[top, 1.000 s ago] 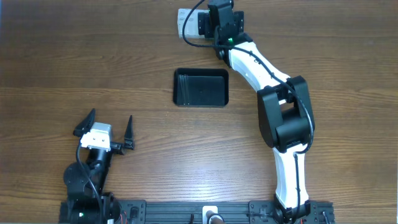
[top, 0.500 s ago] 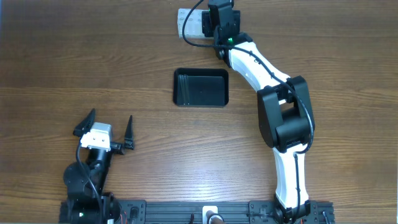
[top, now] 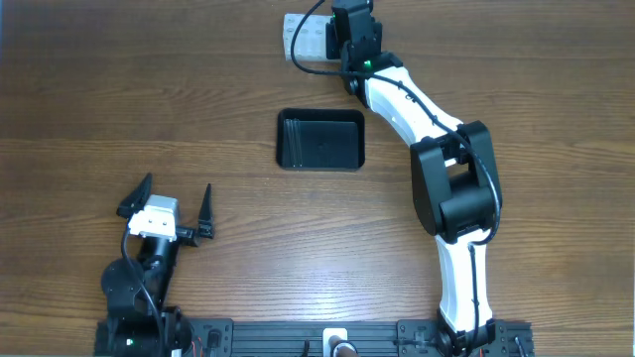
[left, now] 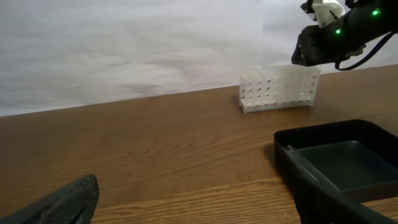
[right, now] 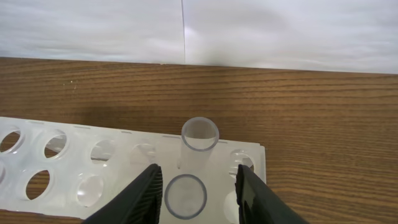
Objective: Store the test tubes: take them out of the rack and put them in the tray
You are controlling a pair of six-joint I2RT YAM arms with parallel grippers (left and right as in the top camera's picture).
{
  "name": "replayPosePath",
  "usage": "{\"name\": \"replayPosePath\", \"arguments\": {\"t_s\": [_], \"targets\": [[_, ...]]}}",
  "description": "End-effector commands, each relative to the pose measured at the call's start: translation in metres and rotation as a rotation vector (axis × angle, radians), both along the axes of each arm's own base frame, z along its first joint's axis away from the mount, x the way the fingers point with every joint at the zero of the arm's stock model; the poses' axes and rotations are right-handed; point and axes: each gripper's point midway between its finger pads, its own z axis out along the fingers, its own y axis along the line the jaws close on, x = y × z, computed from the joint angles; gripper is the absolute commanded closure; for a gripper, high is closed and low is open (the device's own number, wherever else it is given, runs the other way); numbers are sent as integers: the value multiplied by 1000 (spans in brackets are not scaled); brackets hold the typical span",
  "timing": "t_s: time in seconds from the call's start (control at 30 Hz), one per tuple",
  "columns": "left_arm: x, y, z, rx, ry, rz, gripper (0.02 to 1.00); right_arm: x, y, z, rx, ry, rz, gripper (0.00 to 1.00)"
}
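Observation:
A white test tube rack [top: 303,36] stands at the table's far edge. My right gripper [top: 353,32] hovers over its right end, open. In the right wrist view its fingers [right: 142,194] straddle a clear tube [right: 185,195] seated in the rack [right: 74,168], without touching it. A second clear tube [right: 199,144] stands upright in the hole just behind. The black tray [top: 320,140] lies mid-table, with thin clear tubes along its left inner wall [left: 309,169]. My left gripper [top: 176,190] rests open near the front left, far from both.
The wood table stretches bare between the tray and the left arm. A pale wall rises right behind the rack [left: 280,90]. In the left wrist view the right gripper [left: 323,38] hangs above the rack's right end.
The right gripper has stayed in place over the rack's end. The left arm has not moved.

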Motion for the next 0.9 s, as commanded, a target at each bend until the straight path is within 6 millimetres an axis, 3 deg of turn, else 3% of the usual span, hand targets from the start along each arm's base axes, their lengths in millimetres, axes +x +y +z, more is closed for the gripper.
{"name": "replayPosePath", "arguments": {"t_s": [0.03, 0.9], "targets": [[0, 0, -1, 10, -2, -4, 20, 6, 0, 6, 2, -20, -2, 634], [0, 0, -1, 10, -2, -4, 20, 6, 5, 6, 9, -16, 24, 748]]}}
